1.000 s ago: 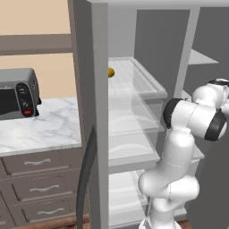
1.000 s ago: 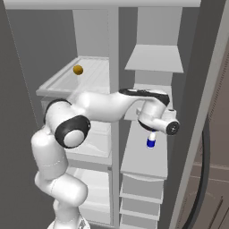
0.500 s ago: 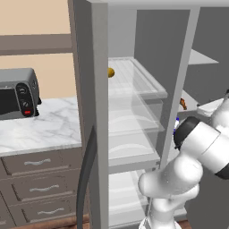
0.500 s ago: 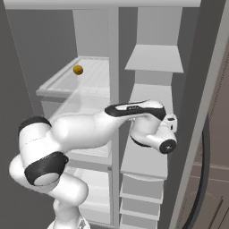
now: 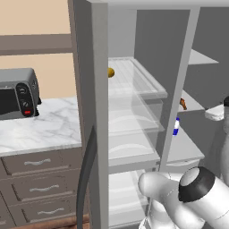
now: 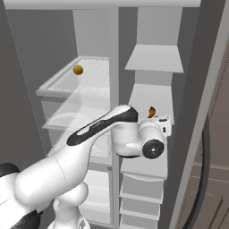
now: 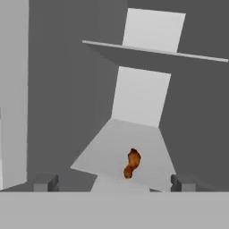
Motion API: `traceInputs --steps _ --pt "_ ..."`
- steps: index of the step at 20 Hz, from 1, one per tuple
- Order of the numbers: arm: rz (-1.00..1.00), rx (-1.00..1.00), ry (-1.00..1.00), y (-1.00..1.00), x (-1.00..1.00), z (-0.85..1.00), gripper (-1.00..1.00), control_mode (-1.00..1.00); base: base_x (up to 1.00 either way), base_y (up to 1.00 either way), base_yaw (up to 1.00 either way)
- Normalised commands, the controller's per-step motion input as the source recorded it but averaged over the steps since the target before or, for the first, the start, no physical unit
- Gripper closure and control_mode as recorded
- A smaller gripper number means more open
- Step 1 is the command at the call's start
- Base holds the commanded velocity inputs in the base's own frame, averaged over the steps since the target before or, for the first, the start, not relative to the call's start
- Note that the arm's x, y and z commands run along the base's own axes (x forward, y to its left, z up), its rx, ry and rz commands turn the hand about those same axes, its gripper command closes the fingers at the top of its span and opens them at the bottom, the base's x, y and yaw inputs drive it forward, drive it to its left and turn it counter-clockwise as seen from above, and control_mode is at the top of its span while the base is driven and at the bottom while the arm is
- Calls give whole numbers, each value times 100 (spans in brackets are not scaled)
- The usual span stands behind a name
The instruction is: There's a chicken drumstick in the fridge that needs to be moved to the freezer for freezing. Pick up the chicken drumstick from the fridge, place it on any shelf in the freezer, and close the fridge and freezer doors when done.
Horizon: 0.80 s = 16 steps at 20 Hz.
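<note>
Chicken drumstick [image 7: 131, 163] lies on the freezer's shelf [image 7: 112, 150], apart from my gripper [image 7: 114, 182]; jaws wide, holding nothing; I'd guess it's light, stiff, slightly slick, best pinched across the thick end; left base view adds the blue bottle [image 5: 176, 126] below.

Drumstick [image 7: 131, 163] on shelf [image 7: 112, 150] (freezer)

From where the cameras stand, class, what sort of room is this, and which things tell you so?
Most likely a home kitchen: an open fridge with glass shelves, a marble counter over wooden drawers, and a small oven standing on that counter.
</note>
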Motion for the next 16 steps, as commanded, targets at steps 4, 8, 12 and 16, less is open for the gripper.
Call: traceInputs --steps 4,8,12,16 --pt "-9 -4 46 52 -10 13 -100 -100 0 0 0" --pt "-15 9 41 43 -57 13 -100 -100 0 0 0" --pt "-21 6 41 94 -53 20 -100 -100 0 0 0" --pt "-18 0 51 96 -38 10 -100 -100 0 0 0"
